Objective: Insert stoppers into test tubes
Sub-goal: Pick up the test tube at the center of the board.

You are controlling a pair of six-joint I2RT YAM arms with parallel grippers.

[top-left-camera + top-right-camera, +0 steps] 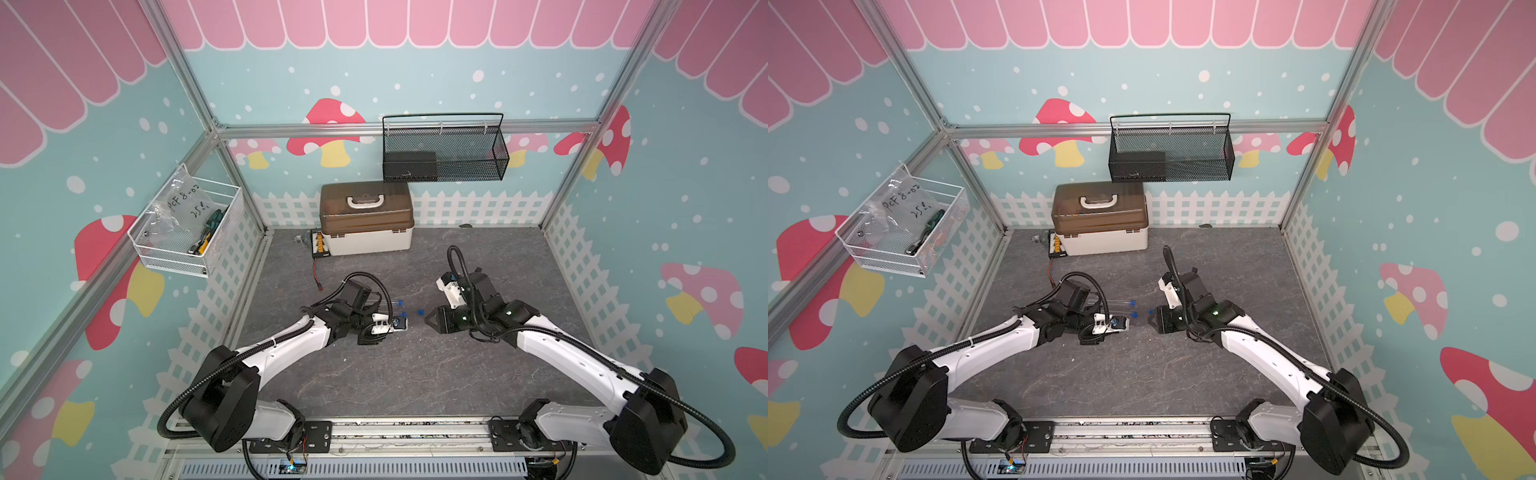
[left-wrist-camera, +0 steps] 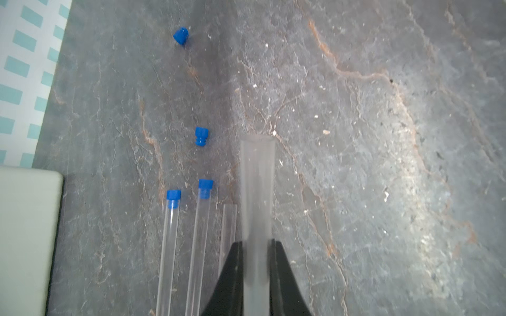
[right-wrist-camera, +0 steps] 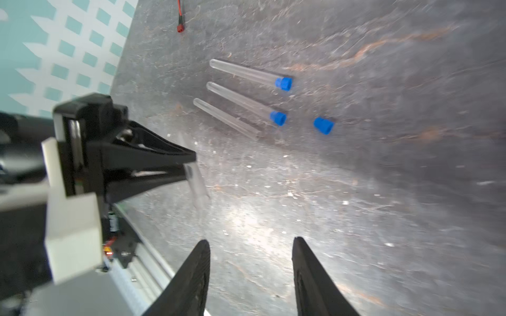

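Observation:
My left gripper [image 2: 257, 243] is shut on a clear open test tube [image 2: 257, 191], which sticks out past the jaws above the table. The right wrist view shows that held tube [image 3: 195, 180] tilted in the left gripper [image 3: 191, 164]. Three more test tubes lie side by side. Two of them [image 3: 246, 72] [image 3: 238, 99] have blue stoppers in their mouths, and the third [image 3: 227, 119] is open. Two loose stoppers [image 2: 201, 136] [image 2: 181, 35] lie beyond the tubes' mouths. My right gripper [image 3: 250, 240] is open and empty, facing the left gripper [image 1: 399, 323] from the right [image 1: 428, 321].
A brown-lidded white box [image 1: 365, 224] stands at the back of the grey table. A cable with a red plug [image 3: 180, 27] lies beside it. A black mesh basket [image 1: 444, 153] and a white wire basket [image 1: 187, 224] hang on the walls.

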